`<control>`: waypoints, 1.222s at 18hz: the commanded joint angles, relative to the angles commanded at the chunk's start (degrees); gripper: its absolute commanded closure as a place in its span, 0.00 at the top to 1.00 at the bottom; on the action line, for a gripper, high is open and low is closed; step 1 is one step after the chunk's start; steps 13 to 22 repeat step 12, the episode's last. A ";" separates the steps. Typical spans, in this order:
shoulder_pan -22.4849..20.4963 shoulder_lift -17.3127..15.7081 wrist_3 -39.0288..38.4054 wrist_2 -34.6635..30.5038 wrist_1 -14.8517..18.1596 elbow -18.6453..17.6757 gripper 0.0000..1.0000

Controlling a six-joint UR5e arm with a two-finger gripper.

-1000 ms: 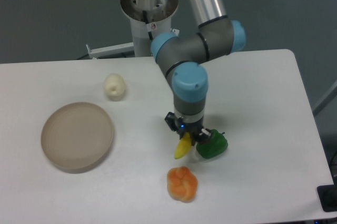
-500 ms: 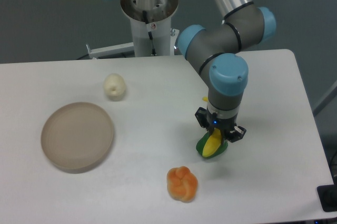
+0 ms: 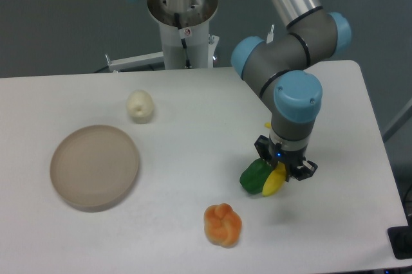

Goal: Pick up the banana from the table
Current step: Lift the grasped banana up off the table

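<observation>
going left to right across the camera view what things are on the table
plate → pale round fruit → orange pepper → green pepper → banana, held in the gripper

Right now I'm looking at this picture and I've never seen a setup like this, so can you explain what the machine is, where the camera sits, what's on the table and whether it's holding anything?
This is a single robot arm, grey with blue joint caps, mounted on a post at the far edge of a white table. One fixed camera looks down on the scene from the front and above.

At the arm's tip is a two-finger gripper, pointing down. It is shut on a yellow banana, whose lower end pokes out below the fingers. The banana is clear of the table.

Right beside it, to its left in the picture, sits a green pepper. Nearer the camera is a lumpy orange pepper. On the left lies a round beige plate, and behind it a small cream-coloured fruit.
</observation>
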State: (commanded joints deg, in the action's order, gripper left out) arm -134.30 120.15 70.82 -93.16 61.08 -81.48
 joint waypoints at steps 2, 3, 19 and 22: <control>-0.09 0.17 1.50 -0.09 0.00 0.35 0.14; -0.26 0.44 2.12 -0.09 0.00 0.61 0.14; -2.46 0.61 7.66 0.09 4.83 4.05 0.15; -2.46 0.61 7.66 0.09 4.83 4.05 0.15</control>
